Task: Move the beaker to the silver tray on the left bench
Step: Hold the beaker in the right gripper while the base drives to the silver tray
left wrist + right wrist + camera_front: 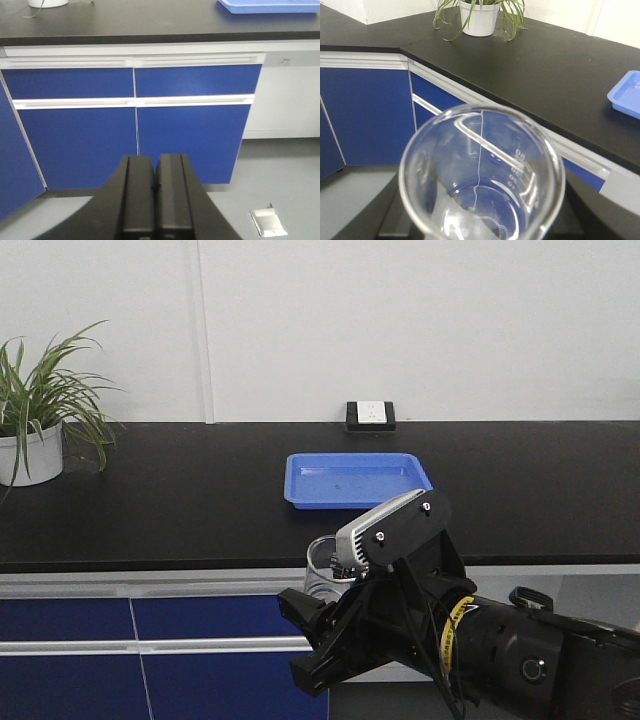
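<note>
My right gripper (310, 635) is shut on the beaker (325, 568), a small clear glass one held upright in the air in front of the blue drawer fronts. In the right wrist view the beaker (482, 175) fills the lower frame, its open mouth towards the camera and its printed marks on the right wall. The dark fingers (382, 220) show on either side of it. My left gripper (156, 165) is shut with nothing in it, facing the blue drawer fronts. The left bench (355, 27) shows as a black worktop left of the corner. The silver tray is out of view.
Ahead runs a black worktop (180, 510) over blue drawer fronts (135, 130), with a wall socket (370, 416) behind. A bright blue tray (355, 480) lies on it at the middle, and a potted plant (35, 430) stands at its left end. A small white object (268, 222) lies on the floor.
</note>
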